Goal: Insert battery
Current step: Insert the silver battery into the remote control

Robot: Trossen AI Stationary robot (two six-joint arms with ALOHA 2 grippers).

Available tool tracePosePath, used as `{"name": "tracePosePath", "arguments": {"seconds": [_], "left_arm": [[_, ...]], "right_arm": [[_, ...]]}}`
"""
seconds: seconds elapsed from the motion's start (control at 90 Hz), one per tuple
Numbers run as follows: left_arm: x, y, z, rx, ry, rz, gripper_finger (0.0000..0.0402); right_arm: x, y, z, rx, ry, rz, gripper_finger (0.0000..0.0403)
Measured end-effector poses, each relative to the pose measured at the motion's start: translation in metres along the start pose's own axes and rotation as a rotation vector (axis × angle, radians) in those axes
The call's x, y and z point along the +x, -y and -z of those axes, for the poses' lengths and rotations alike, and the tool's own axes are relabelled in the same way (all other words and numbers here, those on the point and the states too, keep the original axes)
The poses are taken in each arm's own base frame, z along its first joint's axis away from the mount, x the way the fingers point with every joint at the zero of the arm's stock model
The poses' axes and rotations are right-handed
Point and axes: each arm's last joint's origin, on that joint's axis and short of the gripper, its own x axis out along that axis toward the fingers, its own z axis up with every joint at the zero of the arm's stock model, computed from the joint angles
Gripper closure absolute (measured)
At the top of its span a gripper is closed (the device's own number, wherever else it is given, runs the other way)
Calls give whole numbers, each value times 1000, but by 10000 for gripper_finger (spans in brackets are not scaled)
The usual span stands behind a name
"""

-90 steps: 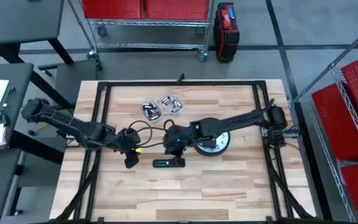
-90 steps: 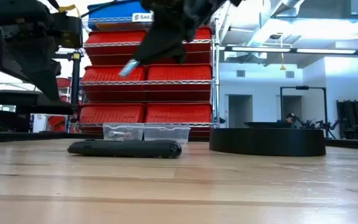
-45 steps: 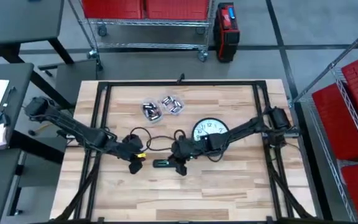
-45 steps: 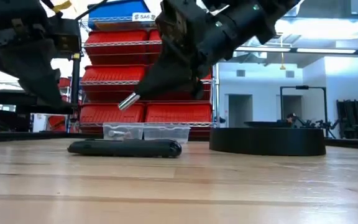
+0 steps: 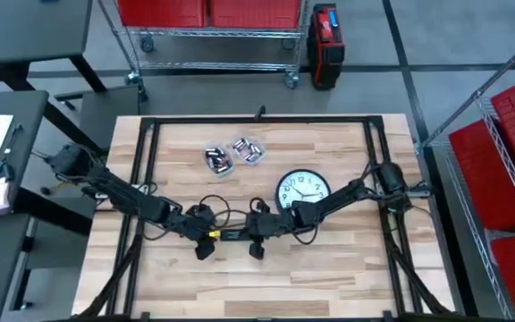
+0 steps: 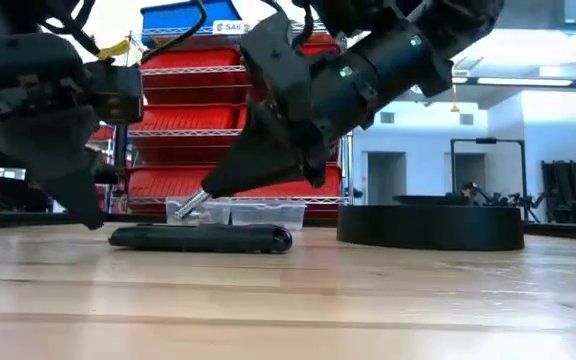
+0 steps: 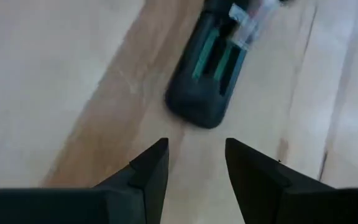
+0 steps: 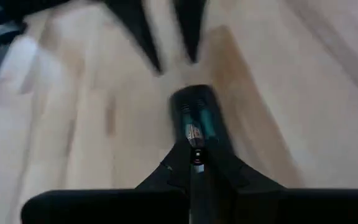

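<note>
1. The battery [image 6: 192, 205], a small silver cylinder, is pinched at one end between the right gripper's [image 8: 196, 163] fingers and tilts down toward the remote control [image 6: 202, 238]. Its free end hangs just above the remote's upper face, near the end facing the left arm; whether it already touches cannot be told.

2. The remote lies flat on the wooden table [image 5: 329, 277], back side up, its open battery bay showing green inside in both wrist views. It sits between the two grippers, which suits a two-handed insertion.

3. The right gripper, pressed together on the battery, reaches in low from the clock [image 5: 303, 190] side. The slanted hold probably lets one battery end enter the bay first, ahead of the rest.

4. The left gripper [image 7: 196, 163] hovers just off the remote's near end, fingers spread and holding nothing. Its position suggests it is there to brace the remote against sliding when the battery is pushed in.

5. Two clear trays of spare batteries [image 5: 232, 154] stand side by side, toward the far edge of the table, clear of the work.

6. Judged stage: alignment complete or nearly so; seating the battery is not yet done.
</note>
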Motion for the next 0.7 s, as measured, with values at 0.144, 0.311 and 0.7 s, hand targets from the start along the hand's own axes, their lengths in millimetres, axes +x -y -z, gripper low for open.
{"name": "tracePosePath", "arguments": {"seconds": [0.144,0.311,0.7], "left_arm": [[9,0,8,4,-27,-26,264],[12,0,9,-1,-23,-43,264],[12,2,4,244,-1,-74,264]], "right_arm": [[0,2,-1,4,16,22,392],[0,1,0,1,18,42,392],[-1,-4,2,0,29,43,392]]}}
